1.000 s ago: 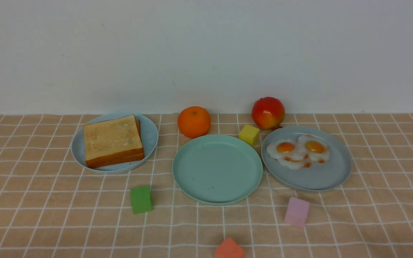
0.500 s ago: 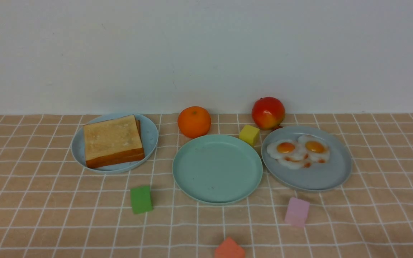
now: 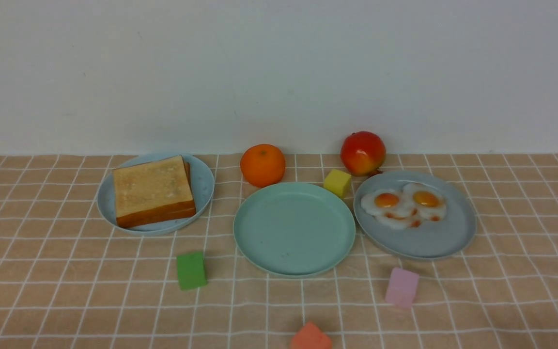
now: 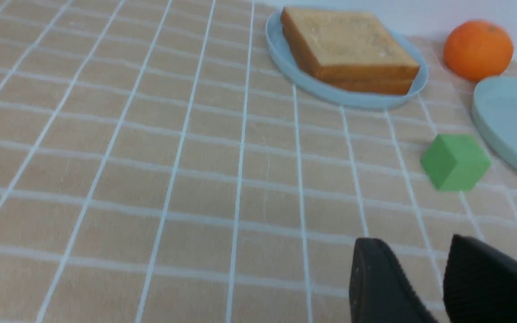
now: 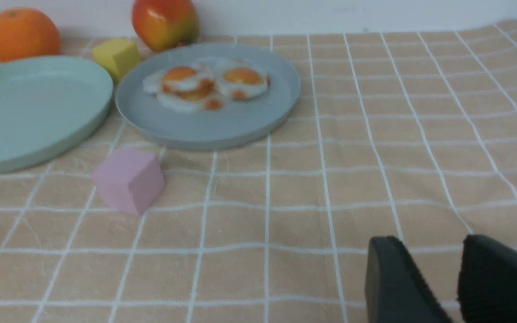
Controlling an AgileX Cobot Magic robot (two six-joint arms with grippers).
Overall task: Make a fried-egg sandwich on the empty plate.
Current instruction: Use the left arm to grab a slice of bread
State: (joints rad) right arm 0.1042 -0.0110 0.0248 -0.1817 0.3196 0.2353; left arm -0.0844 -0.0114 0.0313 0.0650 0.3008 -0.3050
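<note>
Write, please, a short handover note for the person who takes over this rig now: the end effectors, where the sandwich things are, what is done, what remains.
Left end effector: open, empty.
Right end effector: open, empty.
Toast slices: two, stacked on the pale blue plate, on the robot's left.
Fried eggs: on the grey-blue plate, on the robot's right.
Teal plate: in the middle, bare.
Done: nothing yet.
Left: put toast, egg and toast onto the teal plate.
</note>
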